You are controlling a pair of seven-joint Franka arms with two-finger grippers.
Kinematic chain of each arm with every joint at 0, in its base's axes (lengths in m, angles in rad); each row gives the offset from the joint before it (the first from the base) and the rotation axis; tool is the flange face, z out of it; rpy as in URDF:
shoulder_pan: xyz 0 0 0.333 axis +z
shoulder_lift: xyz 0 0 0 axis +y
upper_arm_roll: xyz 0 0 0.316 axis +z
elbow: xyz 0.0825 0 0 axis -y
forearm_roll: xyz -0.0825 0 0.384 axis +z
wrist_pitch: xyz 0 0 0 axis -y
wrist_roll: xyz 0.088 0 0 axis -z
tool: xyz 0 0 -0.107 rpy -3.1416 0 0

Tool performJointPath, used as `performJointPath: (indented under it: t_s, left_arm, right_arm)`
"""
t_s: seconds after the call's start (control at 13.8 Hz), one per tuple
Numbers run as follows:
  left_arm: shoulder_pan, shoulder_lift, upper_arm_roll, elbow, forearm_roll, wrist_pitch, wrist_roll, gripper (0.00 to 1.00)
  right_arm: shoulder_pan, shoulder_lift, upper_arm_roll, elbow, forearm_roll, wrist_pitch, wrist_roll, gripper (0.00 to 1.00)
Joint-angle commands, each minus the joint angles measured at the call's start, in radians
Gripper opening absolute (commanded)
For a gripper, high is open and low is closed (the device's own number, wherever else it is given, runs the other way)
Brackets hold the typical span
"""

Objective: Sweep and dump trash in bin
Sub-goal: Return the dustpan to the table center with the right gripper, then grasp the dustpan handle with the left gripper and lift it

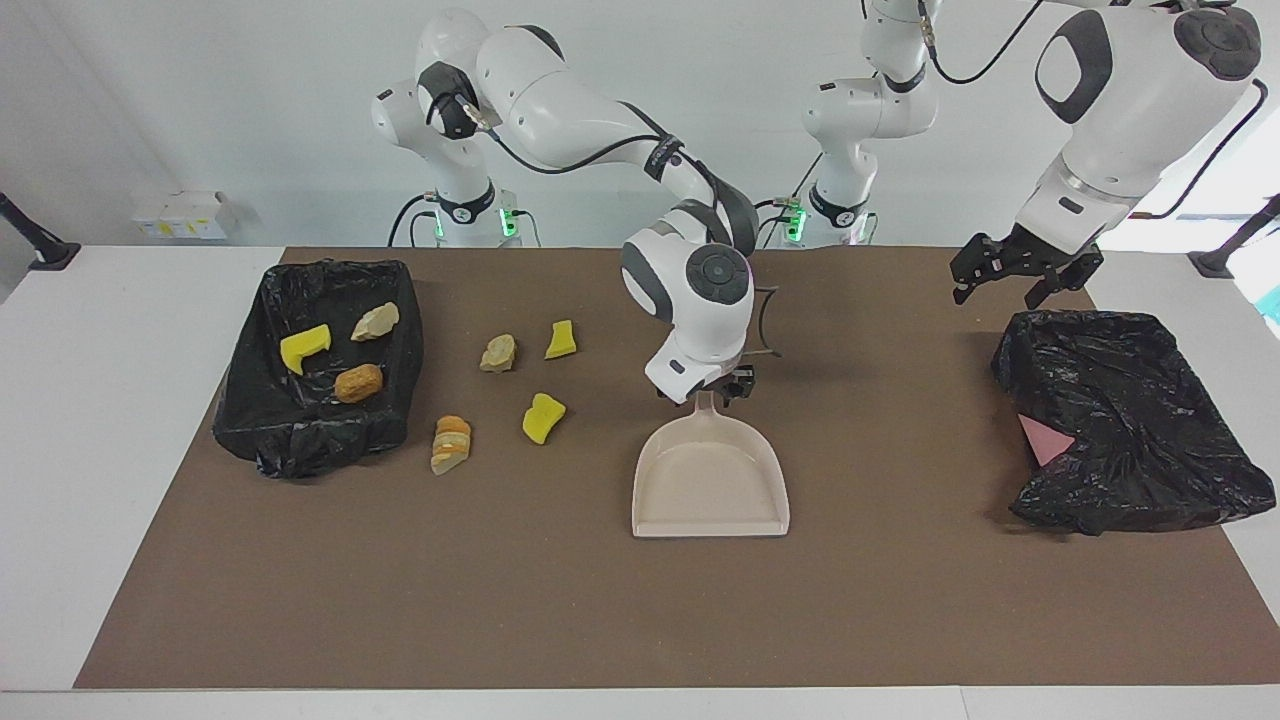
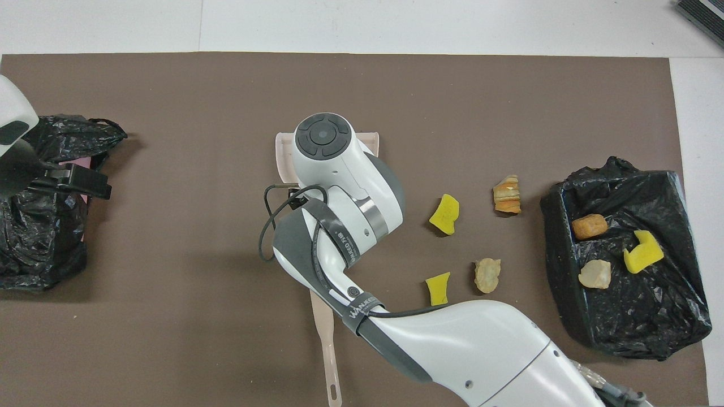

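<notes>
The right pincer (image 1: 722,388) sits at the dustpan (image 1: 712,482) handle mid-frame, its grip impossible to judge; the left pincer (image 1: 1012,268) gapes apart, waiting upper right; four trash pieces (image 1: 543,417) lie mid-left; a loose hold may let the pan swivel.

A brown mat (image 1: 900,600) is lying spread under both grippers, covering most of the white table (image 1: 100,400). Below the left gripper (image 1: 1000,285) a crumpled black bag (image 1: 1140,420) is sagging on the mat, with a pink piece (image 1: 1045,440) poking out of its folds. Well apart from the right gripper (image 1: 718,388), past the table's edge at the right arm's end, a small white box (image 1: 180,213) is sitting near a black stand (image 1: 40,245).
</notes>
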Motion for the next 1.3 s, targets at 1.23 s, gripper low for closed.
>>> performJointPath:
  t_s: [1.23]
  left_arm:
    - [-0.336, 0.211, 0.0, 0.049, -0.046, 0.186, -0.277, 1.0]
  right_arm:
    - [0.26, -0.678, 0.014, -0.964, 0.076, 0.236, 0.064, 1.0]
